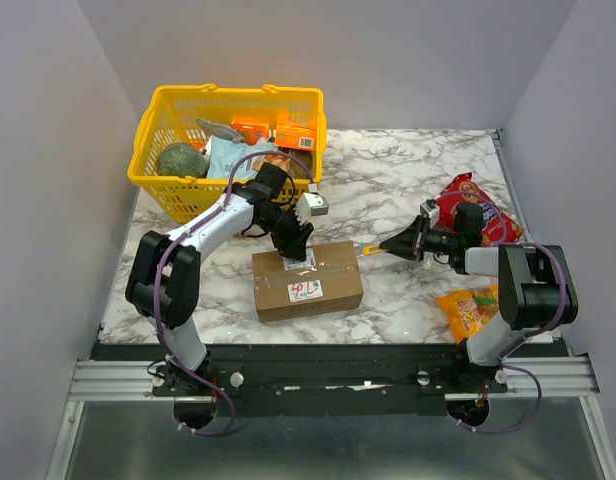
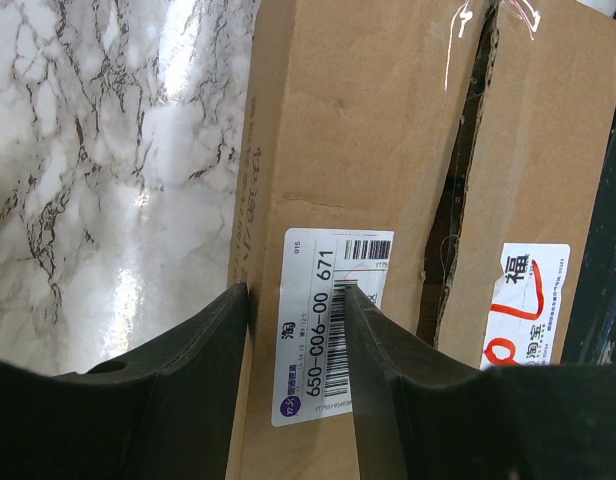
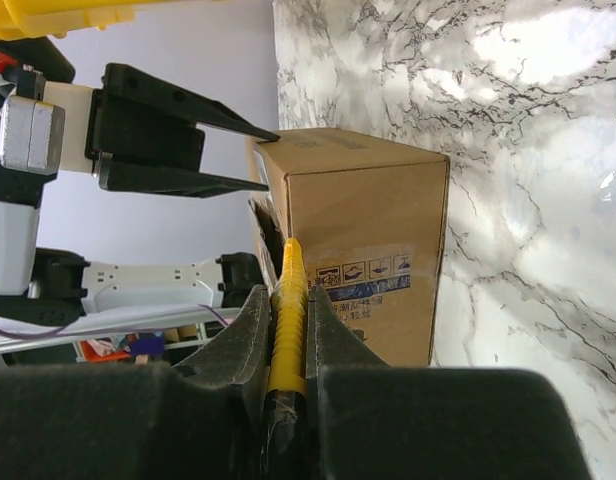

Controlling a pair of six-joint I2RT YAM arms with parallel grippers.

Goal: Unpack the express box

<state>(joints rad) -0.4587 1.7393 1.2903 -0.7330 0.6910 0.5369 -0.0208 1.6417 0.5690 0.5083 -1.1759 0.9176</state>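
The express box (image 1: 308, 280) lies flat in the middle of the marble table, a white label and a red-scribbled sticker (image 1: 305, 291) on top. My left gripper (image 1: 293, 250) is closed on the box's far top edge; in the left wrist view (image 2: 293, 300) the fingers straddle the printed label (image 2: 328, 330), beside the open dark seam (image 2: 456, 200) between the top flaps. My right gripper (image 1: 398, 245) is shut on a yellow ribbed cutter (image 3: 288, 310), whose tip (image 1: 370, 252) touches the top seam at the box's right end (image 3: 358, 210).
A yellow basket (image 1: 168, 190) at the back left holds a green ball (image 1: 180, 160), orange boxes (image 1: 278, 132) and other goods. A red snack bag (image 1: 478, 205) and an orange snack bag (image 1: 468, 310) lie at the right by my right arm.
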